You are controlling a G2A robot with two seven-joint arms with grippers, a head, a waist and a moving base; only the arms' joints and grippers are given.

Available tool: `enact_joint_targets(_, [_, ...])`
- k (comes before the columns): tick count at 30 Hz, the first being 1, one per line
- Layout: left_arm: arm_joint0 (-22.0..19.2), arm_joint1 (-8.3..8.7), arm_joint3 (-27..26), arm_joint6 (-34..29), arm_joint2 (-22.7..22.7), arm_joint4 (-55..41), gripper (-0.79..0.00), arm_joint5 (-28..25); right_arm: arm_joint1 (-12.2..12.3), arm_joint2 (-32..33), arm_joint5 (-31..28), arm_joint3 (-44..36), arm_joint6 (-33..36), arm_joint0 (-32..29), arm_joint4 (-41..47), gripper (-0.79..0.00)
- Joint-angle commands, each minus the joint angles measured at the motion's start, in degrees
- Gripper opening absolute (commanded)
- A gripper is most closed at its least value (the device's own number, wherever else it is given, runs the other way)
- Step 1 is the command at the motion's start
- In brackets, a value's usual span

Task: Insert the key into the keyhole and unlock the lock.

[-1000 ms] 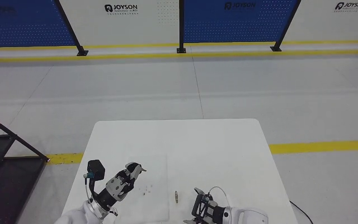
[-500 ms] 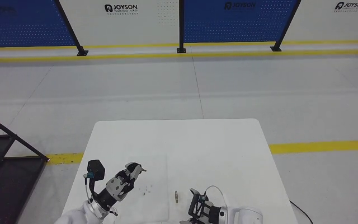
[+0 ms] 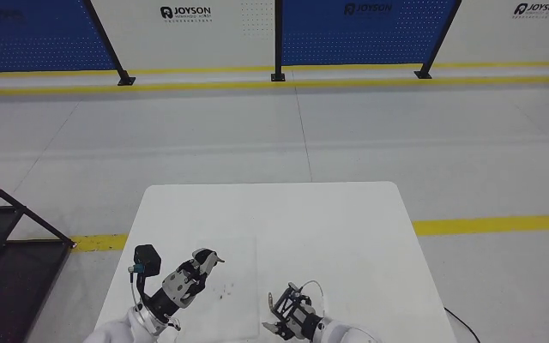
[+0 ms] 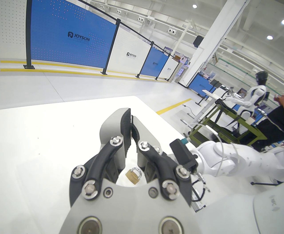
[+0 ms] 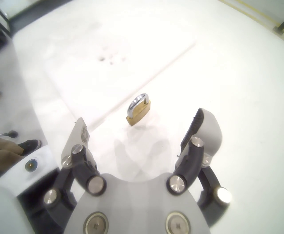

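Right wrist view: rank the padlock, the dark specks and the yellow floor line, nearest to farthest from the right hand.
1. Padlock, standing beside the mat.
2. Dark specks, farther on, on the mat.
3. Yellow floor line, past the table.

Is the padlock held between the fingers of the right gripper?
No, the padlock rests on the table, and the open right gripper touches it on neither side.

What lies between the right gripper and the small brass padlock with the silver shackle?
Nothing: the right wrist view shows only bare white table between the right gripper and the brass padlock.
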Motion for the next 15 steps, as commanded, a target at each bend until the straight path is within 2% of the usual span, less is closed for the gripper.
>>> enact_joint_targets(1, [0.0,0.00,0.0,0.0,0.0,0.0,-0.785,0.0,-0.3,-1.3,2.4,0.4,0.3,0.3,-1.0,0.000])
enact_joint_targets(3, [0.0,0.00,0.0,0.0,0.0,0.0,-0.785,0.0,-0.6,-2.3,3.9,0.8,0.3,0.6,-1.5,0.000])
enact_joint_targets(4, [0.0,0.00,0.0,0.0,0.0,0.0,-0.785,0.0,-0.6,-2.6,4.4,0.9,0.1,0.7,-1.5,-0.219])
enact_joint_targets(9, [0.0,0.00,0.0,0.0,0.0,0.0,-0.785,0.0,-1.1,-4.0,6.9,1.9,0.4,1.6,-2.1,-0.299])
enact_joint_targets(10, [0.0,0.00,0.0,0.0,0.0,0.0,-0.785,0.0,-1.2,-4.3,7.8,2.1,0.5,1.8,-2.4,-0.366])
enact_joint_targets(12, [0.0,0.00,0.0,0.0,0.0,0.0,-0.785,0.0,-1.5,-5.2,8.4,2.8,1.1,2.4,-2.6,-0.443])
enact_joint_targets(15, [0.0,0.00,0.0,0.0,0.0,0.0,-0.785,0.0,-1.8,-6.0,9.3,3.7,1.5,3.4,-2.4,-0.437])
